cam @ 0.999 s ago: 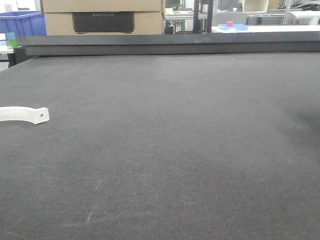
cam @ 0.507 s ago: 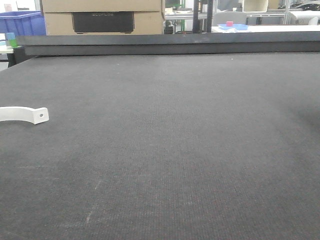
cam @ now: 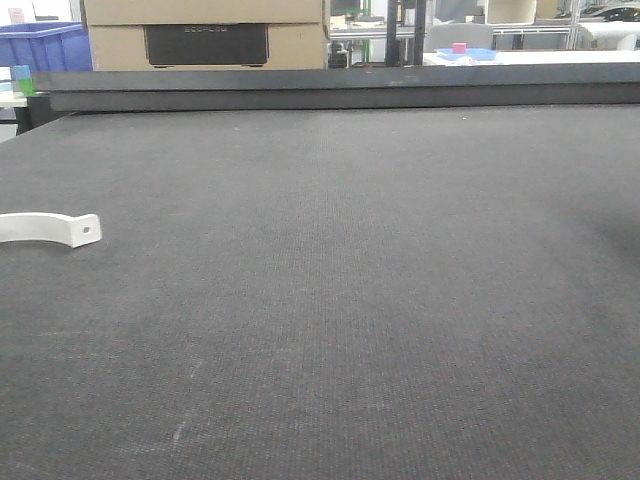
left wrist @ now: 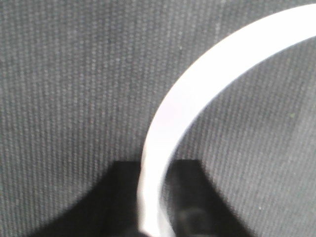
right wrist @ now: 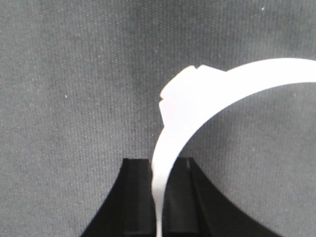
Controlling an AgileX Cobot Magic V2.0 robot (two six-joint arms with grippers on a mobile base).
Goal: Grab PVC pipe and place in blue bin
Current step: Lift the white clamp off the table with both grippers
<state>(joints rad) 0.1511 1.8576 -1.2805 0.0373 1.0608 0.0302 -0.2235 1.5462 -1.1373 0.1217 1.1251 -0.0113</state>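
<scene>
The bench (cam: pixel 400 300) is covered in dark, finely woven matting; a cardboard box (cam: pixel 205 30) and blue bin (cam: pixel 45 48) are seen beyond its far edge. A gripper part (cam: pixel 50 229), white, smooth, arched, is seen at the left edge. Left gripper (left wrist: pixel 157 207) and right gripper (right wrist: pixel 159 197) are glimpsed only; their closure cannot be told.

Left tool (left wrist: pixel 155 173) pointing down, right tool (right wrist: pixel 159 168) likewise
</scene>
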